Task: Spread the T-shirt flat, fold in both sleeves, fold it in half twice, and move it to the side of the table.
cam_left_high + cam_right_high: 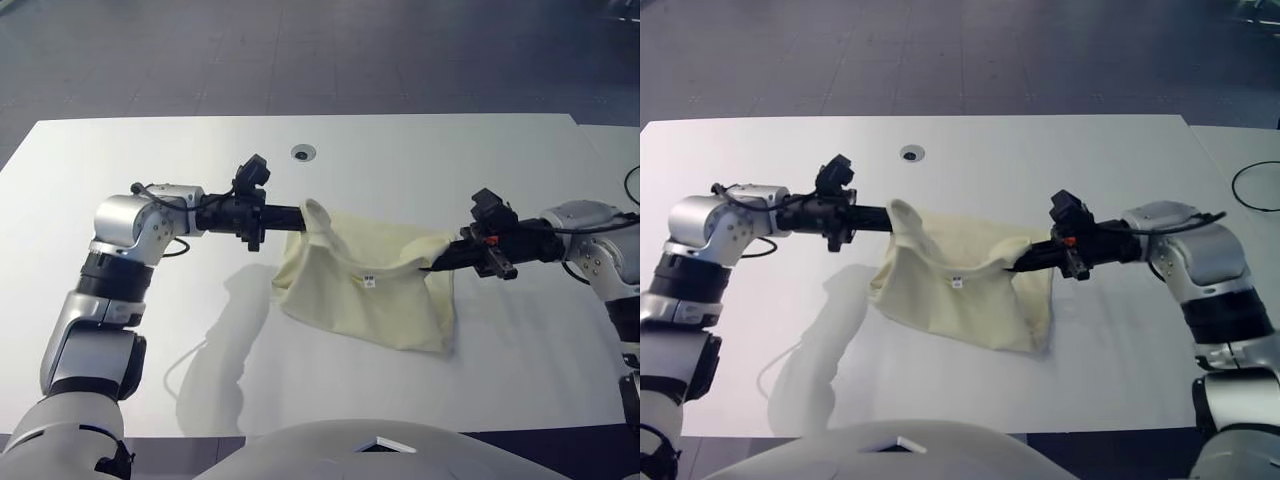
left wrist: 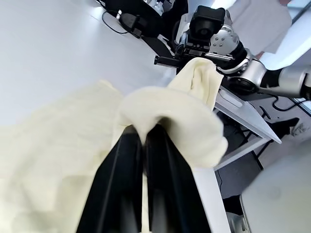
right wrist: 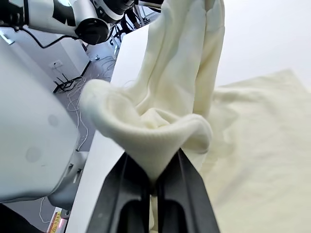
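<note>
1. T-shirt [image 1: 370, 295], pale yellow and one in number, hangs over the middle of the table between the two arms; its lower part sags onto the tabletop on the robot's side and lies fairly smooth, while its upper edge is lifted off the surface
2. A small white label [image 1: 368, 281] shows inside the neckline, about midway along the raised edge
3. Right gripper [image 1: 441, 262] is clamped on the garment's right upper corner; in the right wrist view the fabric mounds over its two black fingers [image 3: 131, 194], which lie close together with cloth pinched between them
4. Left gripper [image 1: 300, 216] pinches the opposite upper corner in the same way, a bunched fold spilling over the tips of its closed fingers [image 2: 121, 179]
5. The cloth strung between these two grippers hides the strip of tabletop right behind it
6. A white table [image 1: 480, 160] carries the garment; one round cable hole [image 1: 302, 152] sits in it beyond the left gripper, well apart from the cloth
7. At the robot's right a second white surface [image 1: 1240, 145] adjoins the table, with one loop of black cable [image 1: 1234, 187] lying on it
8. Dark grey tiled floor [image 1: 300, 50] lies past the table's far edge
</note>
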{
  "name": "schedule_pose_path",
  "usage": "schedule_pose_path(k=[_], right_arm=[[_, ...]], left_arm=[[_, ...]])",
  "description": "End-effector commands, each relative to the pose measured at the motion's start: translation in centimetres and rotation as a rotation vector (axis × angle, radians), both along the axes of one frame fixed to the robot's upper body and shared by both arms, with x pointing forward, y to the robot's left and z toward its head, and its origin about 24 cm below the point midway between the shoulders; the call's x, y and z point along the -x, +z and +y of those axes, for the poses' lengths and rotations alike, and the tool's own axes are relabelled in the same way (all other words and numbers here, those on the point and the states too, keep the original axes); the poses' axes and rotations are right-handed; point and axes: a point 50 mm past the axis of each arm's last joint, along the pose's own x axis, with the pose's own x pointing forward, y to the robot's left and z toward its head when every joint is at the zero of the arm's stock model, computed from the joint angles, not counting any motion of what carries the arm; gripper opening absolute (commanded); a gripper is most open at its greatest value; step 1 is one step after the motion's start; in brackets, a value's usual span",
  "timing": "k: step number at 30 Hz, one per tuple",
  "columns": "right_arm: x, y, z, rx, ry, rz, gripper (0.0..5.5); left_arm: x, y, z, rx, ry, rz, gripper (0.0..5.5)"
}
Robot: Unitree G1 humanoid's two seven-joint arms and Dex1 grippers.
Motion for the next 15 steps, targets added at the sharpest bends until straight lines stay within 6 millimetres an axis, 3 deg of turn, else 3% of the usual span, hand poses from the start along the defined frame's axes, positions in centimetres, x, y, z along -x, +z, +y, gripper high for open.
schedule_pose_path(k=[1,15], right_arm=[[-1.6,-0.7,-0.3,0.005,-0.033,0.040,0.01],[-3.3,-3.8,-2.5,0.053,-0.178,0.115,0.01]], left_arm=[[-1.5,-0.1,-0.6,-0.002,0.013,0.020,0.00],[-3.5,-2.6,-0.3,-0.033,0.116,0.118,0.00]])
